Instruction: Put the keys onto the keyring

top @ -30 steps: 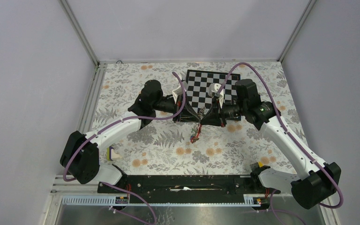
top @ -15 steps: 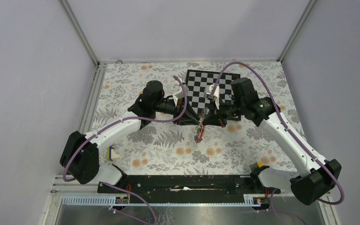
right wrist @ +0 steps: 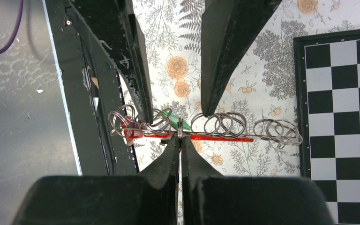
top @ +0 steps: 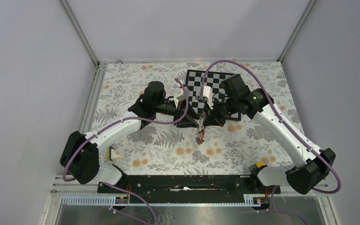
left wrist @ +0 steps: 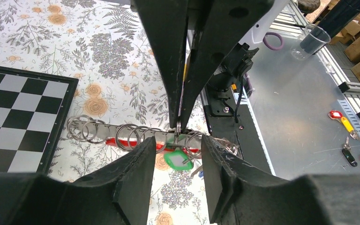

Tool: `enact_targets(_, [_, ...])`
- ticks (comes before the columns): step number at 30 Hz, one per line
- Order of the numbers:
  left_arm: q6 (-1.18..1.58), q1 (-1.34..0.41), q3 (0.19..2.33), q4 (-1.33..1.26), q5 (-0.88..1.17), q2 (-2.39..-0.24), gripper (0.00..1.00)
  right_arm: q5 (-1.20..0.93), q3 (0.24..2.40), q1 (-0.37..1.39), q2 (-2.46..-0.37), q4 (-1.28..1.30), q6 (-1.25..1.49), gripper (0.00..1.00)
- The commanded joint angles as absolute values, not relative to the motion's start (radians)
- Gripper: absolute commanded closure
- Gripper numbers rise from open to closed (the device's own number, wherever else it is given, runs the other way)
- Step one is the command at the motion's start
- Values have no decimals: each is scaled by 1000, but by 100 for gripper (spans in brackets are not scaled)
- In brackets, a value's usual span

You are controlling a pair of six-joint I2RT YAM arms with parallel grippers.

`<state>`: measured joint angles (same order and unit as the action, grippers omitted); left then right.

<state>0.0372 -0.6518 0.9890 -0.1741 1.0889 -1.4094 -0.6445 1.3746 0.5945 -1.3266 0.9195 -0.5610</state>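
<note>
Top view, near edge: both arm bases sit on the black rail [top: 183,183]. The yellow-and-white block [top: 114,153] lies on the table [top: 159,150] just beside the L base. L arm [top: 117,127] & R arm [top: 286,136] reach inward and meet mid-table, wrists facing each other at the near edge of the chessboard [top: 199,82].

The keyring [top: 199,127], a row of linked metal rings, is held up between the two wrists, one end dangling toward the near side. Can't tell if that end touches the table.

R wrist view: the right fingers [right wrist: 166,161] are pressed together, clamped on one ring abt mid-row. Rings run level across the frame w/ a red piece [right wrist: 220,138] along them. There's a hint of blue at the rail-side end, too small to make out.

L wrist view: the left fingers [left wrist: 136,173] stand apart, one either side of the green-tag key [left wrist: 178,159], w/ a gap showing both sides, so no grip. The green-tag key hangs at the row right under the R clamp point. Farthest out, the chessboard lies flat on the floral table.
</note>
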Motion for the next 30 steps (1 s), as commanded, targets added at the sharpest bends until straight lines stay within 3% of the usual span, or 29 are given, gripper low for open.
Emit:
enact_targets(1, [50,-664,1021,-249,1076,-1405,57,-630,1435,612,-1341,956,-577,100])
enact_targets(21, [89,-690,1009,-287,1084,-1438,83,-637,1412,615,-1332,925,-567,100])
enact_targets(23, [88,-690,1011,-287,1087,-1440,87,-636,1406,616,-1330,921,-566,100])
enact_targets(25, [91,-690,1012,-288,1091,-1441,98,-634,1400,616,-1329,914,-563,100])
enact_targets(27, [101,-690,1012,-290,1096,-1442,100,-631,1393,616,-1325,905,-558,100])
enact_targets(30, [119,-690,1014,-297,1109,-1438,100,-629,1381,614,-1311,885,-552,92])
